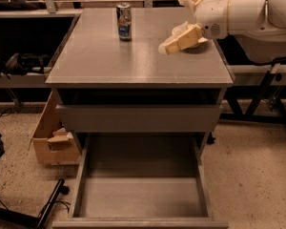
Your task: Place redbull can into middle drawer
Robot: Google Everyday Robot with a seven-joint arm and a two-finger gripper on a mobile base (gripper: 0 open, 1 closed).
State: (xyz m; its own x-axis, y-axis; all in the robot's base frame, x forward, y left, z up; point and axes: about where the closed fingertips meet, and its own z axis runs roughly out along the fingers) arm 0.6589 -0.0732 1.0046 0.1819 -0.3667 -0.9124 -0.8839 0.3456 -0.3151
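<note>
The redbull can (124,21) stands upright at the back of the grey cabinet top (109,61), left of centre. My gripper (174,42) hovers over the right side of the top, level with the can and well to its right, pointing left towards it and holding nothing. The middle drawer (140,197) is pulled out at the bottom front, and its flat grey floor holds nothing. The can is apart from the gripper.
A plain grey drawer front (138,118) sits shut above the open drawer. A cardboard box (52,142) stands on the floor left of the cabinet. A black pole (50,206) lies at the lower left. Black table legs (267,94) stand to the right. The cream bowl is hidden behind the gripper.
</note>
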